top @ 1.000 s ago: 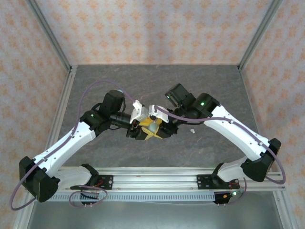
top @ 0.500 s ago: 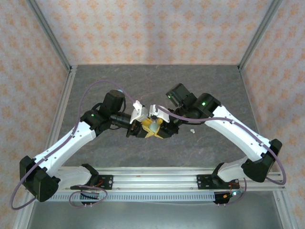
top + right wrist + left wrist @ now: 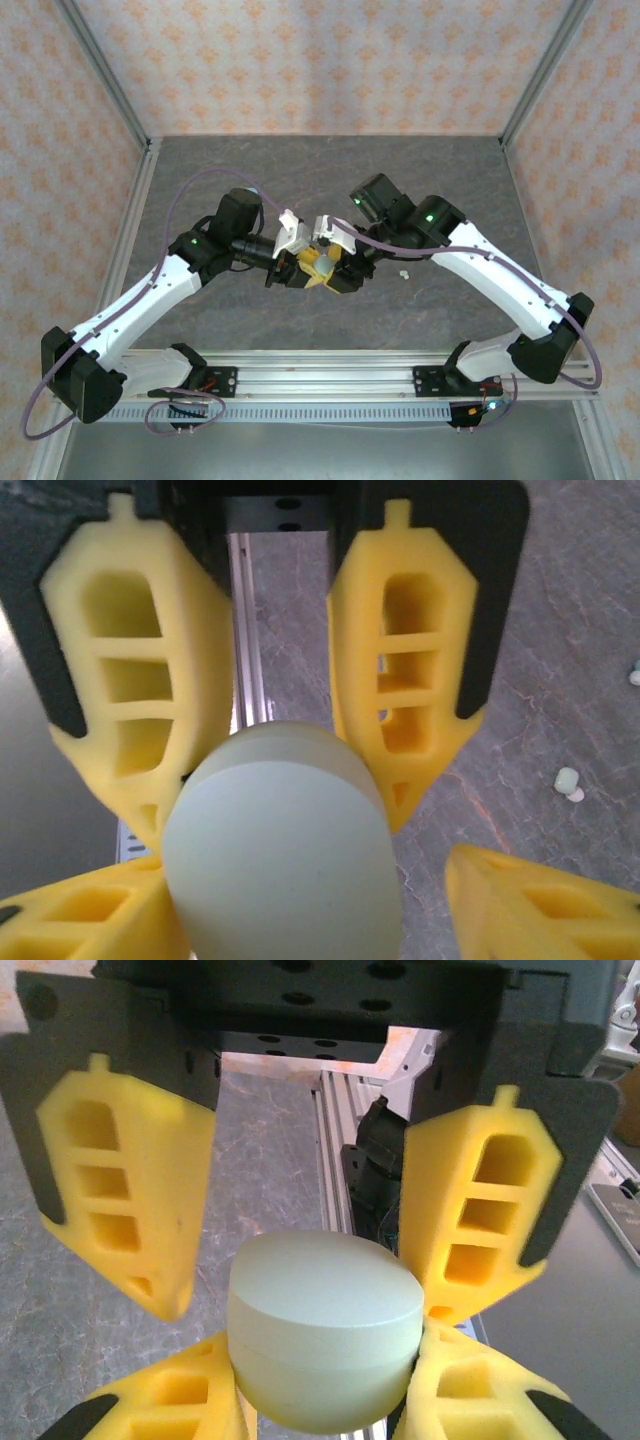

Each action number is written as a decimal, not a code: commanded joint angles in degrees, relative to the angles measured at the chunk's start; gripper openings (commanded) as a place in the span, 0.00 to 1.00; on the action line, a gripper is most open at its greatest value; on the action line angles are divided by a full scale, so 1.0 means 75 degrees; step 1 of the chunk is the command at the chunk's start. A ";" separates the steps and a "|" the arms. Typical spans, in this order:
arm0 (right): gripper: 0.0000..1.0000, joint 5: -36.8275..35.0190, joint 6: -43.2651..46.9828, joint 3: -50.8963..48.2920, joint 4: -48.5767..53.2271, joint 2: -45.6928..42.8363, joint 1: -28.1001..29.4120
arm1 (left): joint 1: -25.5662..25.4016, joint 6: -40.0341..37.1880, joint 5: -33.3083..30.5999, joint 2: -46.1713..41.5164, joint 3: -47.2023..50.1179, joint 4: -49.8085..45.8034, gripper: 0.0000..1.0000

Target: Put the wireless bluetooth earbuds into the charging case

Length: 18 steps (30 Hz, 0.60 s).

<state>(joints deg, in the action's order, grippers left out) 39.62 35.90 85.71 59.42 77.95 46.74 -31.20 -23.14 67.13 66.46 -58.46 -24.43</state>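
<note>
While both claws crowd in on it, we've got the mint case (image 3: 325,1330) right under the lens, lid shut, clear of the worktop (image 3: 560,630). Left claw (image 3: 302,1310) is at the case, but we can't tell whether it truly grips. Right claw (image 3: 275,825) is there too, but pinching or not? We can't tell either. Two claws at one case reads to us as steadying it so the lid can be prised. Further out, a mint earbud (image 3: 568,780) lies loose on the worktop, well apart, with a bluish earbud (image 3: 634,677) beyond.
</note>
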 commanded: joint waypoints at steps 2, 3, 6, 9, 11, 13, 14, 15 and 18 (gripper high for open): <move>0.76 -0.0115 -0.0991 -0.0395 -0.1136 -0.0694 -0.0279 | 0.0368 0.0909 0.0125 -0.0358 0.0266 0.0956 0.09; 0.79 -0.0074 -0.1349 -0.0574 -0.1487 -0.0885 -0.0373 | 0.0488 0.1165 0.0126 -0.0457 0.0392 0.1214 0.08; 0.87 -0.0086 -0.2508 -0.1192 -0.2713 -0.1410 -0.0588 | 0.0808 0.1779 0.0098 -0.0780 0.0718 0.1845 0.08; 0.91 -0.0350 -0.3209 -0.1668 -0.3663 -0.1869 -0.0648 | 0.1026 0.2414 -0.0028 -0.1045 0.0970 0.2389 0.07; 0.91 -0.0327 -0.3320 -0.1869 -0.4066 -0.1984 -0.0654 | 0.1065 0.2859 -0.0184 -0.1133 0.0958 0.2569 0.07; 0.91 -0.0211 -0.3394 -0.2066 -0.4524 -0.2048 -0.0654 | 0.1066 0.3308 -0.0224 -0.1147 0.0848 0.2794 0.07; 0.91 -0.0181 -0.3498 -0.2181 -0.4803 -0.2072 -0.0654 | 0.1060 0.3613 -0.0254 -0.1147 0.0804 0.2979 0.06; 0.91 -0.0146 -0.3594 -0.2288 -0.5104 -0.2085 -0.0654 | 0.1055 0.3875 -0.0353 -0.1181 0.0797 0.3181 0.07; 0.91 -0.0033 -0.3789 -0.2508 -0.5811 -0.2053 -0.0654 | 0.1047 0.4434 -0.0576 -0.1340 0.0829 0.3716 0.06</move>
<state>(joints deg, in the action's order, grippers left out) 38.22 10.96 68.12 25.65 62.85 41.95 -23.53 2.68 64.86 58.46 -51.62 -4.27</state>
